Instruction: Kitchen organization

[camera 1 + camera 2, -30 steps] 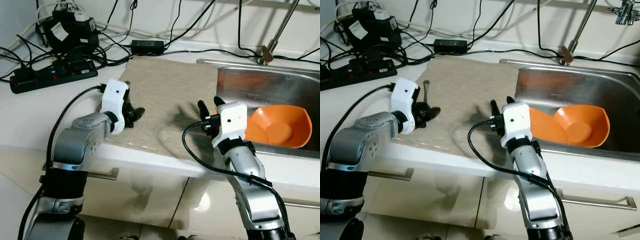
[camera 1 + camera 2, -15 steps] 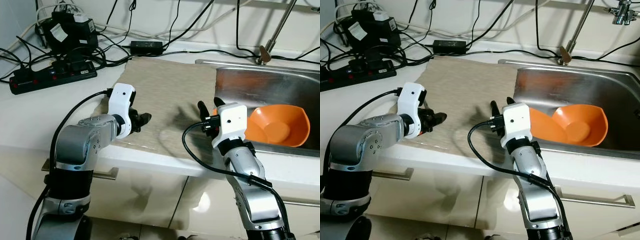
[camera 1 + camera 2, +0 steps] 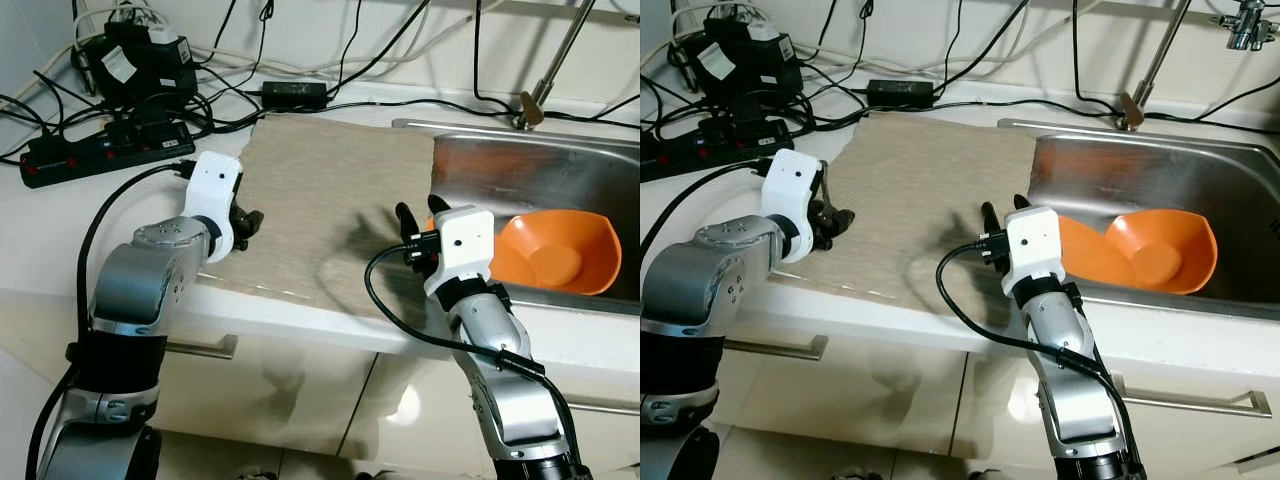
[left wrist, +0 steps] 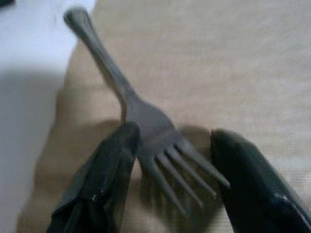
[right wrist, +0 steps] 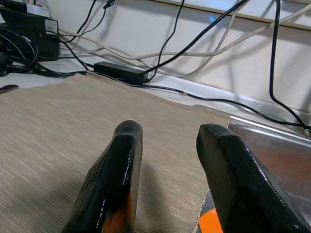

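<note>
Left wrist view: we see a fork (image 4: pixel 146 121) lying on the beige mat (image 3: pixel 330 190), between our left gripper (image 4: pixel 170 184) fingers.

Our left gripper's jaws stand apart, one on either side of the fork's head; one finger (image 4: pixel 104 170) is close against its edge, though we cannot tell whether it touches. The fork sits at the mat's edge farthest from the sink (image 3: pixel 540 170), handle reaching towards the bare counter (image 3: pixel 60 230). Our right gripper (image 3: pixel 1002 212) hovers over the mat's sink-side edge, jaws apart and holding nothing. Two orange bowls (image 3: pixel 1160 250) lie in the sink. A power strip (image 3: pixel 100 150) and cables lie on the counter beyond the mat.
</note>
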{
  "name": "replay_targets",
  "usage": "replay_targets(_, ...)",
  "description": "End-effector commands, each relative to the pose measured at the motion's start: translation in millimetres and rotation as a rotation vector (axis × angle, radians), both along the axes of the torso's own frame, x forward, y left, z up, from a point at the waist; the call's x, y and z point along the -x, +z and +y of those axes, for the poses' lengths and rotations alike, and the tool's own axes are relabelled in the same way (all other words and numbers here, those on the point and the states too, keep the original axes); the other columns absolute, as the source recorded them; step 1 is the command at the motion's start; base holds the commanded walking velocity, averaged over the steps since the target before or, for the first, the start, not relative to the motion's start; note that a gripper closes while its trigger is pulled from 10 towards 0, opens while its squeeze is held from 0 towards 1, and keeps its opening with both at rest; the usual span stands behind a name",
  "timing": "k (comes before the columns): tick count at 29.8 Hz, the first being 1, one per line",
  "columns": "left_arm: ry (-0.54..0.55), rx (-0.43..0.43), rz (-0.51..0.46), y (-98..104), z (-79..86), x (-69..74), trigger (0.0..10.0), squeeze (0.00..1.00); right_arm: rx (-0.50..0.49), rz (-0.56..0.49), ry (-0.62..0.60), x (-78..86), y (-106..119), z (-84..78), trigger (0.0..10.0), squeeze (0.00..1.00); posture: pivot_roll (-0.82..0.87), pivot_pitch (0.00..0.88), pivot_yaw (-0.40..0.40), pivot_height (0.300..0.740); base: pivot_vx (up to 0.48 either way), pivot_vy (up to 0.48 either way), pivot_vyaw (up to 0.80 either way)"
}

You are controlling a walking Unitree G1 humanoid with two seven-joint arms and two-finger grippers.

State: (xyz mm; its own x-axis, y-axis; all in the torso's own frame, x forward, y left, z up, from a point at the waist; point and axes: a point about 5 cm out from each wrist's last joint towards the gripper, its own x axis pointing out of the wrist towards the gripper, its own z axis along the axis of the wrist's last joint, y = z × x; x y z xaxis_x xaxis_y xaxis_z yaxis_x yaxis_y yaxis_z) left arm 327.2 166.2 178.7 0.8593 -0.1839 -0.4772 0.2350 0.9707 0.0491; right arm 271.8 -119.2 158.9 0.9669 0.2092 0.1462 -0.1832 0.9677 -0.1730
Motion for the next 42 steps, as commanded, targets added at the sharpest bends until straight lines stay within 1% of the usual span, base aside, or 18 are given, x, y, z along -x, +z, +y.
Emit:
replay_targets(1, 0.012, 0.025, 0.062, -10, -0.8, 0.6, 10.0, 0.00, 0.001, -0.004, 0.002, -1.6, 1, -1.4, 10.0, 0.00, -0.01, 0.000, -0.024, 0.732, 0.000, 0.000, 0.00)
replay_targets(2, 0.014, 0.043, 0.087, -14, -1.9, 1.5, 10.0, 0.00, 0.002, -0.004, 0.002, -1.5, 1, -1.5, 10.0, 0.00, -0.01, 0.000, -0.024, 0.732, 0.000, 0.000, 0.00)
replay_targets(3, 0.014, 0.043, 0.087, -14, -1.9, 1.5, 10.0, 0.00, 0.002, -0.004, 0.002, -1.5, 1, -1.5, 10.0, 0.00, -0.01, 0.000, -0.024, 0.732, 0.000, 0.000, 0.00)
replay_targets(4, 0.011, 0.083, 0.141, -25, -4.7, 3.5, 10.0, 0.00, 0.004, -0.001, 0.001, -1.3, 1, -2.2, 10.0, 0.00, -0.02, 0.000, -0.024, 0.732, 0.000, 0.000, 0.00)
replay_targets(9, -0.008, 0.114, 0.199, -37, -10.5, 6.2, 10.0, 0.00, 0.005, 0.000, -0.003, -1.0, 1, -3.4, 10.0, 0.00, -0.02, 0.000, -0.022, 0.732, 0.000, 0.000, 0.00)
replay_targets(10, -0.017, 0.117, 0.192, -38, -12.4, 6.0, 0.0, 0.00, 0.005, 0.000, -0.004, -1.0, 1, -3.6, 10.0, 0.00, -0.03, 0.000, -0.022, 0.732, 0.000, 0.000, 0.00)
replay_targets(16, -0.066, 0.094, 0.123, -34, -18.8, 4.6, 0.0, 0.00, 0.007, 0.001, -0.008, -0.8, 1, -4.4, 10.0, 0.00, -0.03, 0.000, -0.023, 0.732, 0.000, 0.000, 0.00)
replay_targets(20, -0.096, 0.014, 0.046, -32, -17.7, 0.4, 0.0, 0.00, 0.007, 0.003, -0.009, -0.2, 1, -5.0, 10.0, 0.00, -0.03, 0.001, -0.027, 0.732, 0.000, 0.000, 0.00)
replay_targets(23, -0.105, 0.006, 0.036, -32, -18.1, -0.1, 0.0, 0.00, 0.008, 0.003, -0.008, -0.1, 0, -5.1, 10.0, 0.00, -0.03, 0.001, -0.027, 0.732, 0.000, 0.000, 0.00)
replay_targets(24, -0.120, -0.001, 0.007, -29, -20.0, -1.6, 0.0, 0.00, 0.008, 0.004, -0.007, -0.1, 0, -4.9, 10.0, 0.00, -0.03, 0.003, -0.028, 0.732, 0.000, 0.000, 0.00)
replay_targets(25, -0.120, -0.001, 0.007, -29, -20.0, -1.6, 0.0, 0.00, 0.008, 0.004, -0.007, -0.1, 0, -4.9, 10.0, 0.00, -0.03, 0.003, -0.028, 0.732, 0.000, 0.000, 0.00)
replay_targets(27, -0.141, 0.015, -0.064, -19, -23.8, -6.0, 0.0, 0.00, 0.009, 0.005, -0.006, -0.2, 0, -4.8, 10.0, 0.00, -0.03, 0.005, -0.027, 0.732, 0.000, 0.000, 0.00)
replay_targets(29, -0.134, 0.025, -0.144, -7, -21.9, -13.2, 0.0, 0.00, 0.008, 0.005, -0.006, -0.1, 0, -4.3, 10.0, 0.00, -0.03, 0.005, -0.024, 0.732, 0.000, 0.000, 0.00)
replay_targets(32, -0.126, 0.034, -0.213, 5, -18.6, -19.4, 0.0, 0.00, 0.006, 0.006, -0.007, 0.2, 0, -3.8, 10.0, 0.00, -0.03, 0.003, -0.019, 0.732, 0.000, 0.000, 0.00)
replay_targets(33, -0.126, 0.034, -0.213, 5, -18.6, -19.4, 0.0, 0.00, 0.006, 0.006, -0.007, 0.2, 0, -3.8, 10.0, 0.00, -0.03, 0.003, -0.019, 0.732, 0.000, 0.000, 0.00)
replay_targets(36, -0.117, 0.012, -0.304, 23, -13.3, -27.0, 0.0, 0.00, 0.006, 0.006, -0.011, 0.6, 0, -4.3, 10.0, 0.00, -0.04, 0.001, -0.017, 0.732, 0.000, 0.000, 0.00)
replay_targets(38, -0.117, -0.012, -0.350, 33, -10.6, -30.1, 0.0, 0.00, 0.006, 0.006, -0.012, 0.9, -1, -4.4, 10.0, 0.00, -0.04, 0.000, -0.017, 0.732, 0.000, 0.000, 0.00)
replay_targets(42, -0.114, -0.020, -0.377, 39, -9.3, -32.4, 0.0, 0.00, 0.007, 0.006, -0.012, 1.0, -1, -4.6, 10.0, 0.00, -0.04, 0.000, -0.017, 0.732, 0.000, 0.000, 0.00)
